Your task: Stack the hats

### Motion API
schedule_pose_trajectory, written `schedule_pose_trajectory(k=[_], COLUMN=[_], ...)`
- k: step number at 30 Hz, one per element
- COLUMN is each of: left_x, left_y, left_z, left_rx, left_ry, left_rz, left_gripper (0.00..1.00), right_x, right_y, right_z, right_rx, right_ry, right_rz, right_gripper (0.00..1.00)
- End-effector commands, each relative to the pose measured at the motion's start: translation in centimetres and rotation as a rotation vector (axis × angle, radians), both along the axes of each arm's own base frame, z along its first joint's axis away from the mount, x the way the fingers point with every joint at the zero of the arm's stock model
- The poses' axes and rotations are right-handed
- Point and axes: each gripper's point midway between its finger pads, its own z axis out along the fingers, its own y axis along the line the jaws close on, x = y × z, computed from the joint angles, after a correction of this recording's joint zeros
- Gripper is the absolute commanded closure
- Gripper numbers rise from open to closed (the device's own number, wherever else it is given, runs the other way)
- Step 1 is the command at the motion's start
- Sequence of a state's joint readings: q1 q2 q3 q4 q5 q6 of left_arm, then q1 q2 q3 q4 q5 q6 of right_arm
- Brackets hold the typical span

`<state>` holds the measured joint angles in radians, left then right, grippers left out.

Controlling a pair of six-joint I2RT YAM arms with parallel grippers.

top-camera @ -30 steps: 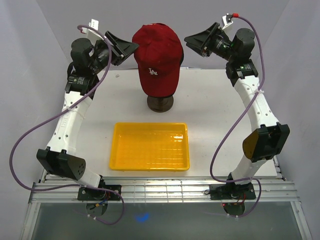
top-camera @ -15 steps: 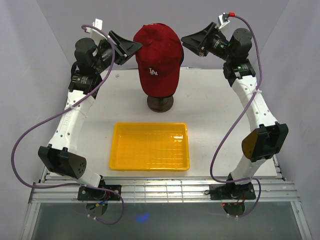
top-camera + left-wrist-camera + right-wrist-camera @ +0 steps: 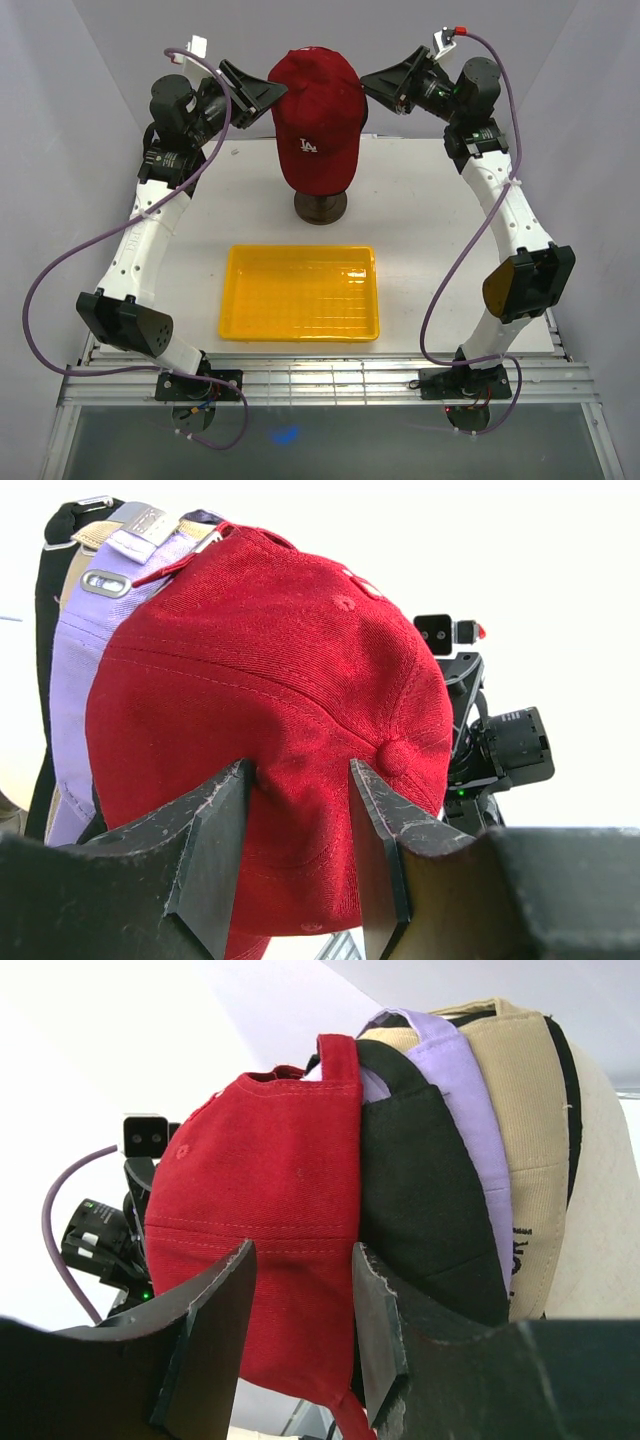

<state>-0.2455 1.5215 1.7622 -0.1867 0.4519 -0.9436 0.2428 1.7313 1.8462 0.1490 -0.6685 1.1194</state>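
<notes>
Left gripper: raised at the far left of the bench. Its fingers are parted and released, with the tips at the side of the red cap.

Centre: five hats sit nested on the mannequin head, which stands on a dark stand at the far middle. A black cap is innermost, then the tan cap, the lavender cap, another black cap, and the red outermost. A yellow tray lies nearer.

Right gripper: fingers likewise parted, at the red cap's opposite side, grasping nothing.

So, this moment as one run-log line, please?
stack: red cap over black cap, lavender cap, tan cap, black cap on head | left gripper: open at red cap | right gripper: open at red cap
</notes>
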Motion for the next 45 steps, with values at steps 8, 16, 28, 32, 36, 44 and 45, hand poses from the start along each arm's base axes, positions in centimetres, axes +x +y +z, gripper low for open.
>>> schedule_pose_trajectory(k=[8,16,28,32,36,44,45], left_x=[-0.6,-0.5,-0.6,-0.7,-0.7,-1.1,-1.1], left_y=[-0.4,-0.5,-0.6,-0.6,-0.6,-0.5,-0.4], left_z=[2.1,1.9,1.9,2.1,2.0,2.5,2.6], left_rx=[-0.015,-0.014,-0.013,-0.015,-0.014,-0.011,-0.011], left_ry=[-0.057,-0.058,-0.057,-0.061,-0.060,-0.075,-0.079], left_rz=[-0.015,-0.020,-0.022,-0.020,-0.022,-0.021,-0.021], left_gripper=[0.46,0.46,0.46,0.46,0.46,0.46,0.46], right_x=[0.8,0.8,0.1,0.1,0.3,0.0,0.0], right_y=[0.2,0.3,0.1,-0.1,-0.4,-1.3,-1.5], right_z=[-0.9,-1.2,-1.0,-0.8,-1.0,-0.7,-1.0], right_rx=[-0.020,-0.002,0.047,0.059,0.054,0.054,0.057], right_ry=[0.010,0.011,0.013,0.011,0.020,0.011,0.026], right_rz=[-0.029,-0.019,-0.022,-0.037,-0.061,-0.107,-0.114], right_gripper=[0.51,0.56,0.73,0.78,0.82,0.73,0.69])
